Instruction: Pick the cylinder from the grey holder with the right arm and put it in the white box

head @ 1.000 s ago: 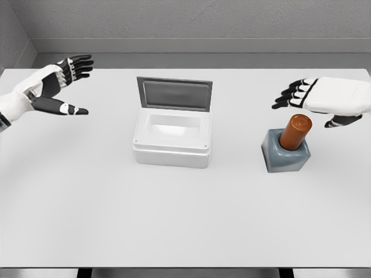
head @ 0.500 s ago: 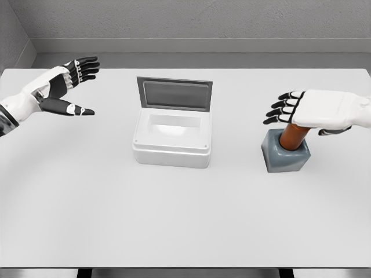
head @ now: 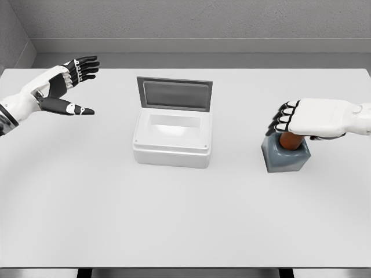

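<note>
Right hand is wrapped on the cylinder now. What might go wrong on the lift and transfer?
1. The right hand covers most of the cylinder, so grip quality is unclear; it may slip.
2. The cylinder sits deep in the grey holder; a tilted pull could drag the holder along.
3. The white box has its lid upright at the rear; a high approach could clip it.

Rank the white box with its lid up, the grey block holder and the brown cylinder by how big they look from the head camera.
1. White open-lidded box, clearly largest.
2. Grey block holder, much smaller.
3. Brown cylinder, smallest as seen, but the right hand covers most of it, so its full size is hidden.
</note>
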Controlling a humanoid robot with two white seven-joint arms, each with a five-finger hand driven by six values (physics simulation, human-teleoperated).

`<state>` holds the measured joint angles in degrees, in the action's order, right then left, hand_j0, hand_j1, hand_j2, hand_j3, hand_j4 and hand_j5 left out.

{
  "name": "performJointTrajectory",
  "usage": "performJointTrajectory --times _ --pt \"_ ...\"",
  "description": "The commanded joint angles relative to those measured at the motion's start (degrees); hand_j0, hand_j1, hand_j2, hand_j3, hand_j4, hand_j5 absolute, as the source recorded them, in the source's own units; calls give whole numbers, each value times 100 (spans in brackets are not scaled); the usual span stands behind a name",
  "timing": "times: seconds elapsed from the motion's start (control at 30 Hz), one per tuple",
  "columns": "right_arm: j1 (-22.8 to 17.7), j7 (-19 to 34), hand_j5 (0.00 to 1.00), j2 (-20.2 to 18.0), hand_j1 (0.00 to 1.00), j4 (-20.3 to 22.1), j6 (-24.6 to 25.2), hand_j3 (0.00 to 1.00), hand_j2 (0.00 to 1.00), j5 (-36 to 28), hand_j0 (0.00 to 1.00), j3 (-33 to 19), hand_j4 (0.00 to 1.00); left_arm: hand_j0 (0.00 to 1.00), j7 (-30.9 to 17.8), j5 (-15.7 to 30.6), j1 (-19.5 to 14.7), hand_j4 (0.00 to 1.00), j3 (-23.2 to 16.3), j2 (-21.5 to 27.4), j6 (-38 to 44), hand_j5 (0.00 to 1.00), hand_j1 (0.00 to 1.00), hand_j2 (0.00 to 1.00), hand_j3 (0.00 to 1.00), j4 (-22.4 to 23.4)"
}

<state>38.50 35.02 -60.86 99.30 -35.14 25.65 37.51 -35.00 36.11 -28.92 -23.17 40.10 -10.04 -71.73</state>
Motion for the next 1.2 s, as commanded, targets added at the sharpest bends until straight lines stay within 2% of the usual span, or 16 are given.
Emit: performJointTrajectory --times 0.0,0.27,0.63,1.17 --pt "0 -2 77 -5 77 2 14 77 77 10 77 1 77 100 0 37 0 100 5 7 2 100 100 100 100 -7" --pt "17 -2 64 -23 64 11 14 64 64 45 64 1 64 100 0 45 -9 100 5 24 -7 100 100 100 100 -25" --pt "35 -2 57 -32 57 20 14 57 57 45 57 -16 57 100 0 45 -9 100 23 68 -24 100 100 100 100 -42" --pt "202 -2 54 -128 54 37 14 54 54 -34 54 -78 54 100 0 45 -9 100 49 77 -24 100 100 100 100 -42"
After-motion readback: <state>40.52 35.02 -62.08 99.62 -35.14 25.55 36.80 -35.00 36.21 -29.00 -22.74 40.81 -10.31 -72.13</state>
